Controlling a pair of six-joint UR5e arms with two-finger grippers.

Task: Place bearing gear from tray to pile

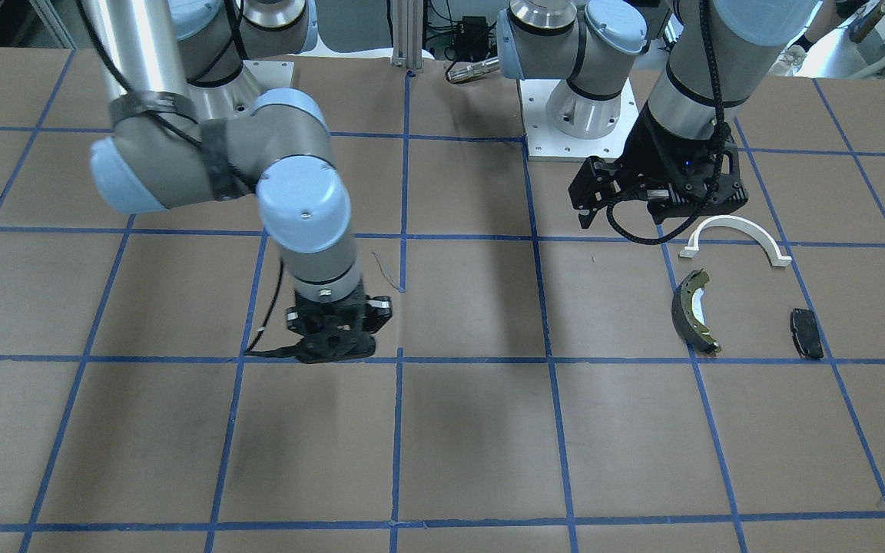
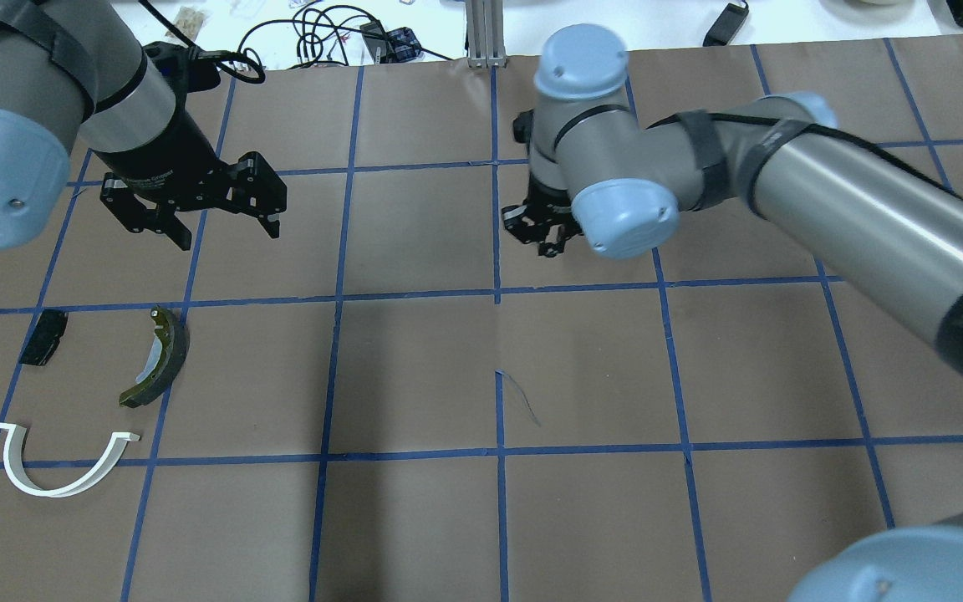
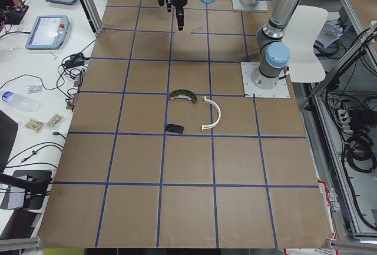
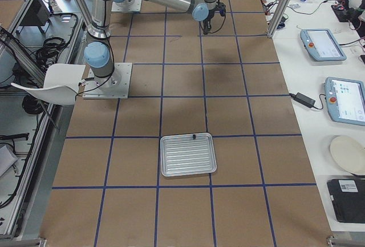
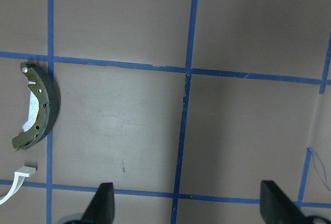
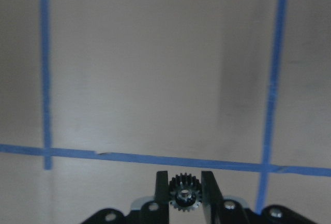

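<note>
A wide table (image 2: 415, 368) covered in brown paper was marked into squares by blue tape lines. Two silver and grey robot arms with pale blue joint caps reached over it. The right arm (image 2: 866, 201) stretched to the middle of the table, and the left arm (image 2: 22, 100) hung near the pile. Both arms carried printed lettering that was too small to read.

One shiny silver metal tray (image 4: 187, 156) with rounded corners and a grooved floor lay flat near the table's end on the robot's right. It was well apart from both grippers. A single small dark speck sat at its far rim, too small to identify.

The pile held three parts, lying near one another without touching. They were one white semicircular plastic bracket (image 1: 732, 221), one curved dark brake shoe with an olive rim (image 5: 47, 100), and one small black rectangular pad (image 2: 43, 337).

The left gripper (image 2: 226, 234), black with two fingers, was spread wide with nothing between its fingers. It hung over the table beside the pile.

The right gripper (image 6: 183, 193) was pinching one small dark toothed bearing gear (image 6: 183, 197) with a pale metal centre between its two fingertips. The gear was over the table's central squares, away from both tray and pile.
</note>
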